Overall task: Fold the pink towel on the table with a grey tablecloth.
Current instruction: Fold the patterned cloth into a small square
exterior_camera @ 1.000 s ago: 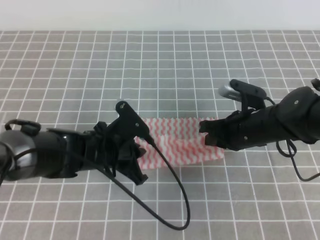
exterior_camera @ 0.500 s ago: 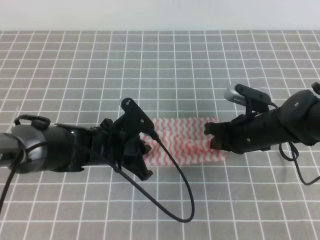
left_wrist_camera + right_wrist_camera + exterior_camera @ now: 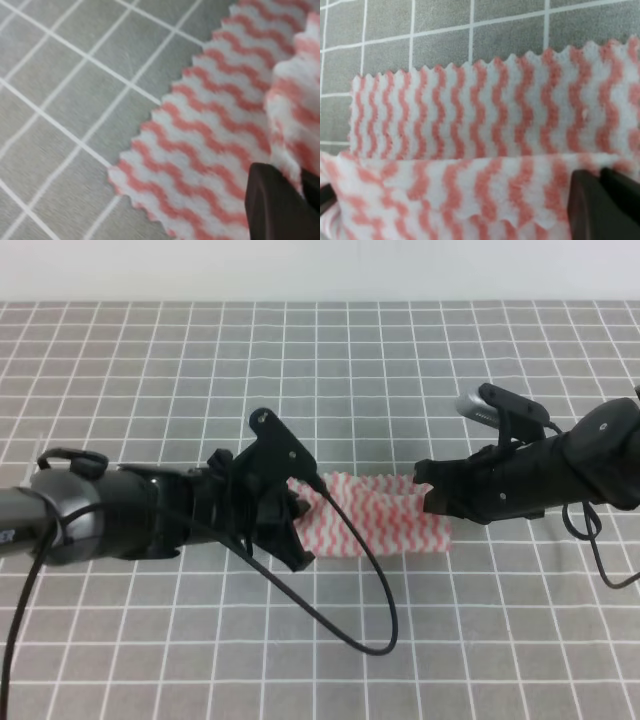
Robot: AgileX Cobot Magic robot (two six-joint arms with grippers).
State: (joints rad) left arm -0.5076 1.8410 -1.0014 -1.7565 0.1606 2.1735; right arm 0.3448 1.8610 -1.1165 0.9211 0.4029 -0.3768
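The pink towel (image 3: 375,525), white with pink wavy stripes, lies on the table with a grey tablecloth (image 3: 320,370), between my two grippers. My left gripper (image 3: 293,520) is shut on the towel's left edge and holds it lifted; the left wrist view shows the pinched fold (image 3: 292,120) above the flat lower layer (image 3: 200,150). My right gripper (image 3: 430,498) is shut on the towel's right edge; the right wrist view shows the near layer (image 3: 445,195) raised over the flat layer (image 3: 485,110).
A black cable (image 3: 370,610) loops from the left arm across the cloth in front of the towel. The tablecloth's far edge (image 3: 320,303) meets a white wall at the top of the view.
Both grippers have carried the towel's near edge away from the camera, toward its far edge, so the visible towel is narrower. The left arm has shifted right and up.
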